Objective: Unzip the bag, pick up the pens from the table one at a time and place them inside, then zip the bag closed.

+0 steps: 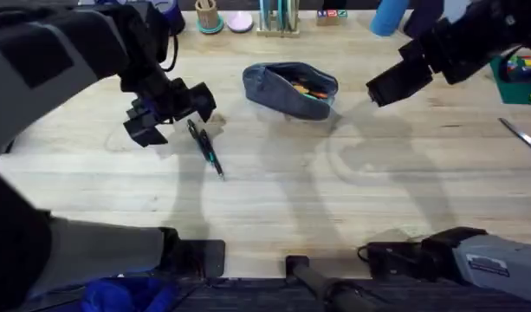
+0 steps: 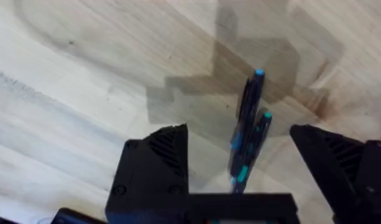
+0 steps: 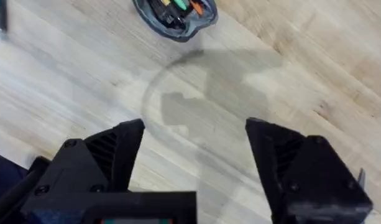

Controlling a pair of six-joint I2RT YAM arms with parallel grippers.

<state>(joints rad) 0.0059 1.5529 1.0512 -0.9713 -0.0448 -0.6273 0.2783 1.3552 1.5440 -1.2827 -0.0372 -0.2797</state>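
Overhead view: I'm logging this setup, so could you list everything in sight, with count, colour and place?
bag: one, grey-blue, unzipped, far centre of table, colourful items inside
pens: two, dark with teal, lying together left of centre
table: one, light wood
scissors: one, metal, right edge
cup: one, tan on a teal base, far edge
blue cylinder: one, far edge
green tray: one, far right
left gripper: black, open, above the pens
right gripper: black, open, over bare table right of the bag
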